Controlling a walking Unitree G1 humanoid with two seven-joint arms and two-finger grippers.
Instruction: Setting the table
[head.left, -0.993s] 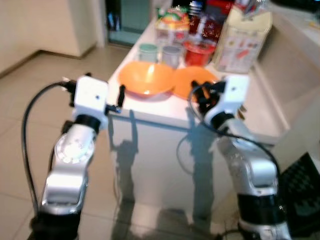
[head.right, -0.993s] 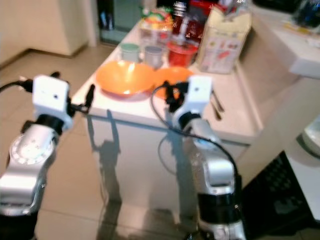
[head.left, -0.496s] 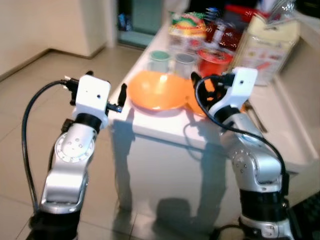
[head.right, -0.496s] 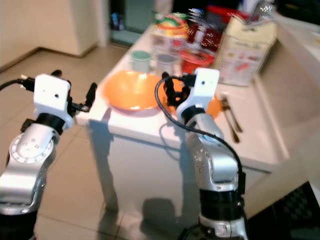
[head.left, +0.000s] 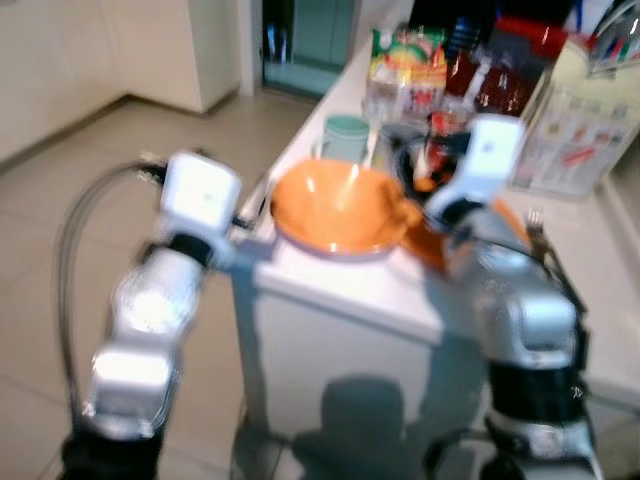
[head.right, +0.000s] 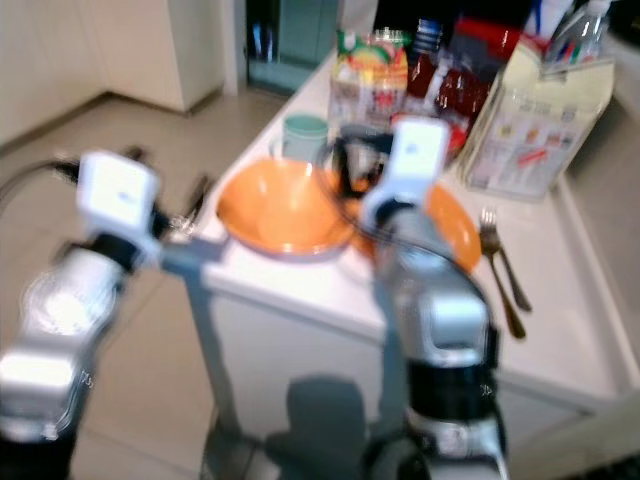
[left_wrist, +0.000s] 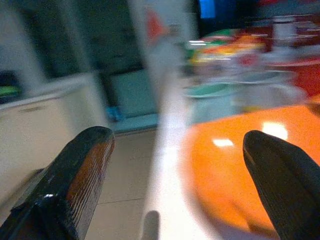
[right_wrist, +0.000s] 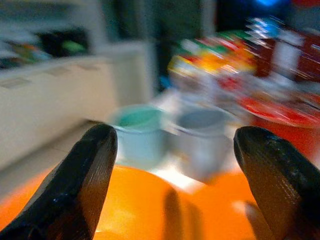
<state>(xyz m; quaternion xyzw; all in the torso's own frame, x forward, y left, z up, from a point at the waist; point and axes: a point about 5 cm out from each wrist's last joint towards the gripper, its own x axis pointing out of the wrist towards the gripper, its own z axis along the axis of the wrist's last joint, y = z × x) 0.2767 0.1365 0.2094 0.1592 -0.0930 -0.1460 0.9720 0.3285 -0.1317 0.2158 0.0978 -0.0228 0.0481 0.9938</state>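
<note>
- The views are blurred, so fine detail is hard to tell.
- A white bench (head.right: 300, 290) stands in front of the robot, its near corner toward the camera.
- An orange bowl (head.right: 285, 208) sits on that near corner; an orange plate (head.right: 455, 228) lies just beside it at 3 o'clock, partly hidden by the right arm.
- At 12 o'clock from the bowl stand a pale green cup (head.right: 304, 137) and, beside it, a grey cup (right_wrist: 202, 131).
- Beyond the cups crowd a packet of colourful snacks (head.right: 368, 62), red-labelled bottles (head.right: 440, 75) and a cream carton (head.right: 535, 120), which close off the far side of the bench.
- A fork and a spoon (head.right: 503, 268) lie on the bench at 3 o'clock from the plate.
- The left gripper (left_wrist: 180, 165) hovers at the bench's edge, at 9 o'clock from the bowl, its fingers (left_wrist: 82, 165) spread wide and holding nothing.
- The right gripper (right_wrist: 170, 170) hangs over the bowl and plate, pointing toward the two cups, its fingers (right_wrist: 90, 170) likewise wide apart with nothing between them.
- Beige floor tiles (head.left: 60, 200) surround the bench.
</note>
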